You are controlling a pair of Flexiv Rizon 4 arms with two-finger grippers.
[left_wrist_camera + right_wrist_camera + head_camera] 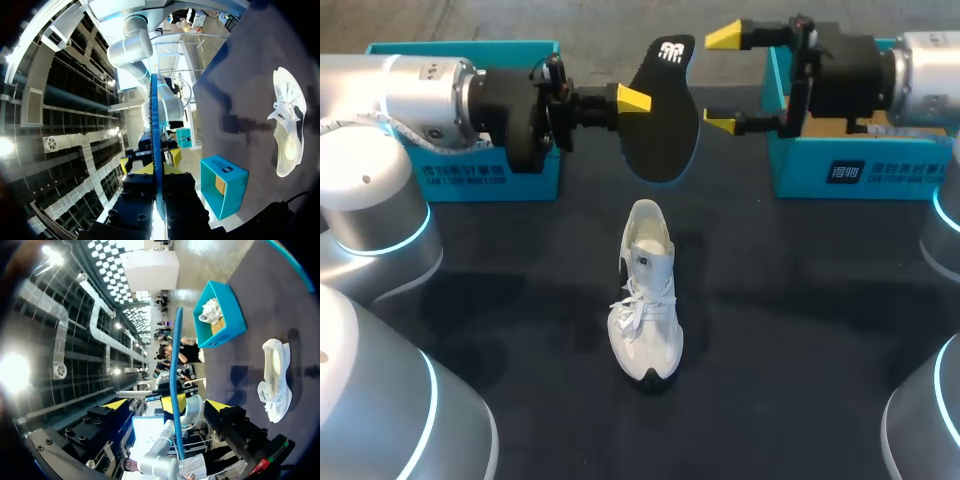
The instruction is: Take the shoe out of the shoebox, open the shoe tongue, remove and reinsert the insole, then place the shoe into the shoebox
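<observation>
Insole's out! Left gripper [640, 99] clamps the insole [660, 115] aloft near the bench's [800, 300] far edge. Right gripper [723, 80] gapes wide beside it, empty. Shoe [645, 290] lies mid-bench. Next, likely: feed the insole back in.

I've got my left fingers [141, 172] clamped on the edge-on insole [155, 140], with the shoebox [224, 186] just beside it and the shoe [289, 125] farther off on the bench [240, 85].

Shoe [645, 290] on table [800, 330] — insole [660, 110] beyond
</observation>
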